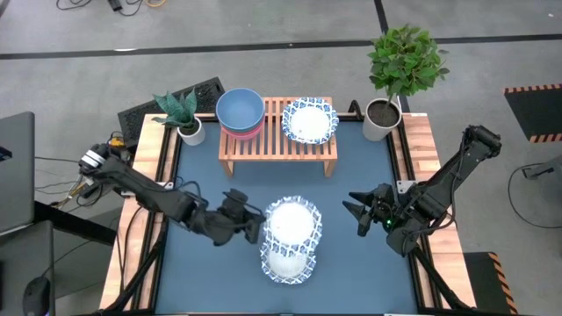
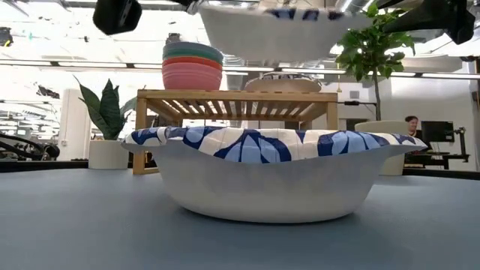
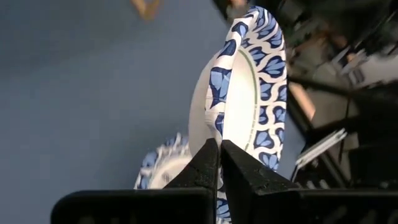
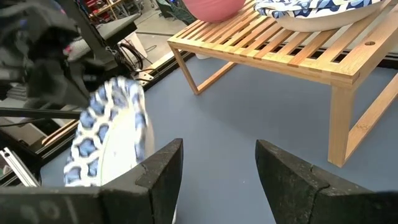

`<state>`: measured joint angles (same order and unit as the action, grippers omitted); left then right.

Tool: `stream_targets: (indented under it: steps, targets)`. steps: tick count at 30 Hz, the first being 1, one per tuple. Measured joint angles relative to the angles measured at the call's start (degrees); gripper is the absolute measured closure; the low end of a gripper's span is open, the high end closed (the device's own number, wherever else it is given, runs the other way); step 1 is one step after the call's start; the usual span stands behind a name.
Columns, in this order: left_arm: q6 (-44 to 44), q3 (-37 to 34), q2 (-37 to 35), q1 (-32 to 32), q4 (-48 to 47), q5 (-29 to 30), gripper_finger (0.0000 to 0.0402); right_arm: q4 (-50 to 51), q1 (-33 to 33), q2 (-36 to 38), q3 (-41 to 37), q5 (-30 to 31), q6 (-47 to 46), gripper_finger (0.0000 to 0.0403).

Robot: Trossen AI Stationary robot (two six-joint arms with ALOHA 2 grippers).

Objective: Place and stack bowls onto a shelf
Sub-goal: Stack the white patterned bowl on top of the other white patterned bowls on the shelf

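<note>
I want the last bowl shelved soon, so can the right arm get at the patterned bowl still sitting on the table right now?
Probably yes. The right gripper is open beside the bowl on the table with bare tabletop between them, though the left gripper holds another patterned bowl just above it.

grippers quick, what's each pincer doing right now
Left pincer: shut on the rim of a patterned bowl, lifted off the table.
Right pincer: open, holding nothing.

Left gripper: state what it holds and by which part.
The left gripper is shut on the rim of a blue-patterned white bowl, lifted above another on the table.
</note>
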<state>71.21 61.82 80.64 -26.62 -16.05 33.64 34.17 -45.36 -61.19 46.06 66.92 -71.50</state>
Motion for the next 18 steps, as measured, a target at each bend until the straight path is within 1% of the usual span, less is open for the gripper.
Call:
stream_targets:
  steps: [5, 10, 14, 18]
  targets:
    - [-5.42, 0.0, -4.98, 2.3, 1.75, 4.88, 0.0401, 0.0, 0.01, 0.0, 0.0, -0.02, -0.02, 0.0177]
    - [-12.54, 0.0, -9.19, 6.13, 6.49, 9.28, 0.0401, 0.0, 0.0, 0.0, 0.0, -0.02, -0.02, 0.0177]
    - [-17.18, 0.0, -11.3, 11.74, 10.98, 8.05, 0.0401, 0.0, 0.24, 0.0, 0.0, 0.02, -0.01, 0.0177]
    - [-19.83, 0.0, -11.49, 18.05, 15.17, 2.54, 0.0401, 0.03, 0.91, 0.0, 0.0, 0.02, -0.02, 0.0177]
